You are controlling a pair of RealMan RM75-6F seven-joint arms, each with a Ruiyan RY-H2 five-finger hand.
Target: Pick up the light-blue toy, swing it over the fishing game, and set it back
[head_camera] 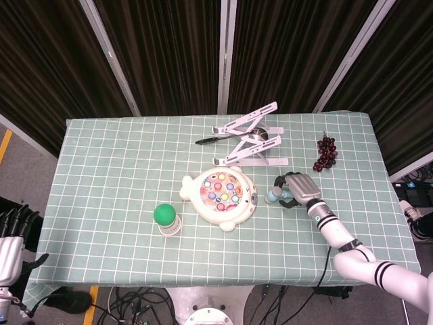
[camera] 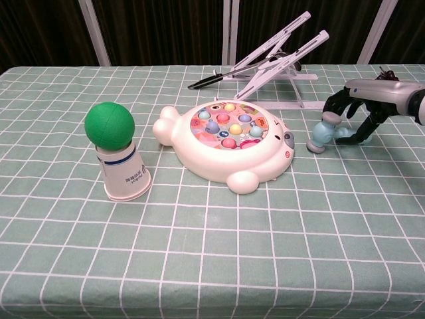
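The light-blue toy (head_camera: 272, 196), a small hammer, lies on the checked cloth just right of the white fishing game (head_camera: 222, 196). In the chest view the hammer's head (camera: 323, 135) points toward the fishing game (camera: 226, 143). My right hand (head_camera: 298, 189) arches over the handle, dark fingers on one side and thumb on the other, and hides most of it. Seen from the chest, the right hand (camera: 362, 106) straddles the handle without plainly clamping it, and the toy rests on the table. My left hand (head_camera: 12, 233) hangs off the table's left edge, holding nothing.
A green ball (camera: 109, 126) sits on an upturned paper cup (camera: 123, 174) left of the game. A white folding stand (head_camera: 250, 142) and a black-handled ladle (head_camera: 210, 140) lie behind the game. Dark grapes (head_camera: 325, 152) lie at the back right.
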